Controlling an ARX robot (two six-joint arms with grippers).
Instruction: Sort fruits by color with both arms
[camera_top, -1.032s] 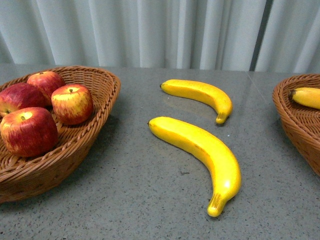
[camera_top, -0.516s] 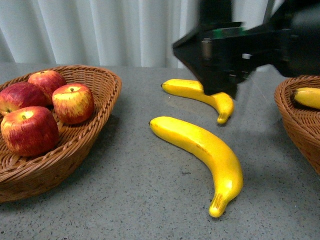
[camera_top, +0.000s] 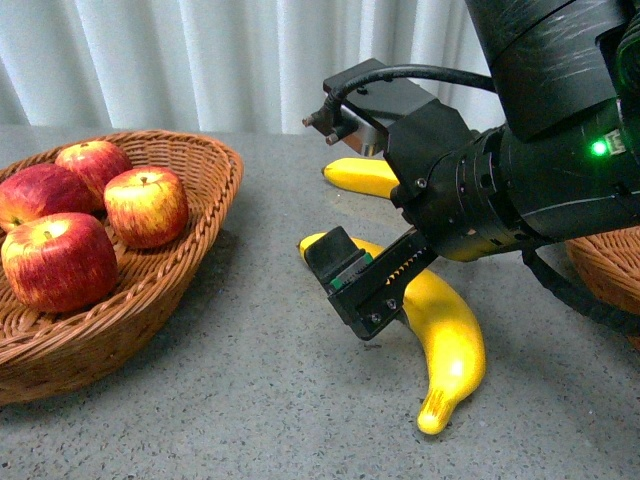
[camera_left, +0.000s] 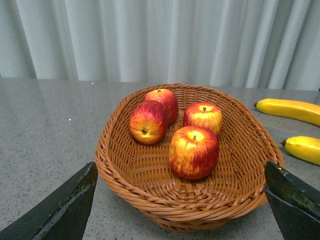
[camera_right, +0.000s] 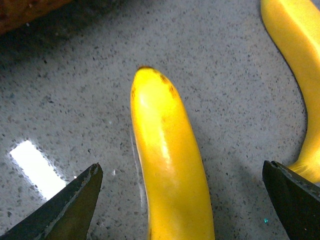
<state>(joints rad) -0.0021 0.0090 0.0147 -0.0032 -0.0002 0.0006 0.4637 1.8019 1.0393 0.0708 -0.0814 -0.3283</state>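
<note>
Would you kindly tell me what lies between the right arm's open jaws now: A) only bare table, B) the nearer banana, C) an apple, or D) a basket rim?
B: in the right wrist view the nearer banana lies between the right arm's open jaws, with a gap showing on each side.

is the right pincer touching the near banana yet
Apart. In the right wrist view the right pincer is open, its fingers either side of the near banana, with bare table showing between each finger and the fruit.
</note>
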